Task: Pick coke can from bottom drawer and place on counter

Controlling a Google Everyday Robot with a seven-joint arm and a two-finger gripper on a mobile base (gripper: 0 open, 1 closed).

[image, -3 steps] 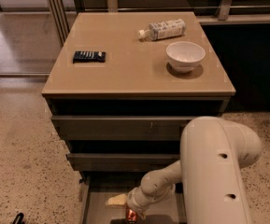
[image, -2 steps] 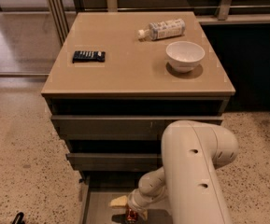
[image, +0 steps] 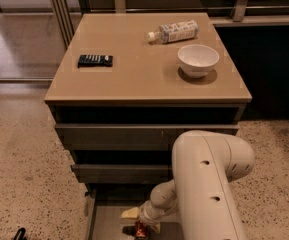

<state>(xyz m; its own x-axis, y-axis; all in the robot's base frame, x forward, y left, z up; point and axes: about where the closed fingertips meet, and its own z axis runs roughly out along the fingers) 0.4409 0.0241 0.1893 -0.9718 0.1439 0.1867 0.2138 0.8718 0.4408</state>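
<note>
The bottom drawer [image: 104,223] is pulled open at the foot of the cabinet, showing its flat grey floor. My white arm reaches down into it, and my gripper [image: 143,228] is at the frame's lower edge, low over the drawer floor. A small red-orange coke can [image: 141,230] shows right at the gripper, mostly cut off by the frame edge. The pale yellowish shapes beside the wrist are my open gripper fingers. The tan counter [image: 134,69] lies above.
On the counter lie a white-labelled plastic bottle [image: 174,32] on its side, a white bowl [image: 198,59] and a dark flat packet [image: 95,60]. Two upper drawers [image: 119,134] stand slightly pulled out. Speckled floor lies on both sides; a dark cabinet stands at the right.
My arm's big white link has swung left and closer to the camera. The gripper has stayed low in the bottom drawer by the can.
</note>
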